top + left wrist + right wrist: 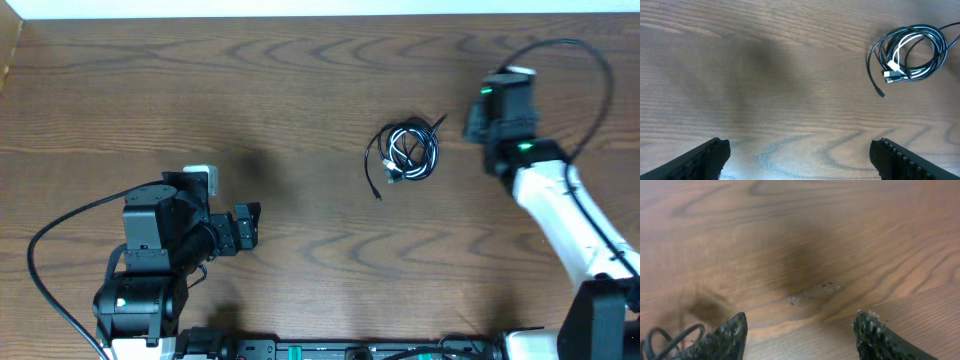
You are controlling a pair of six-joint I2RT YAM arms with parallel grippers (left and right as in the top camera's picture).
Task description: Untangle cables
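Note:
The cables (408,152) lie as one small coiled bundle of black cords with a white one inside, right of the table's middle; a loose black end trails toward the front. The left wrist view shows the same bundle of cables (910,55) at its upper right. My left gripper (250,226) hovers far to the bundle's left, open, with only bare wood between its fingers (705,160). Just right of the bundle, my right gripper (470,124) stands open and empty. A black loop of the cables (670,337) shows beside its left finger (722,340) in the right wrist view.
The wooden table (300,90) has its far edge against a white strip along the top. Black supply wires curve off both arms. A dark base rail (340,350) runs along the front edge.

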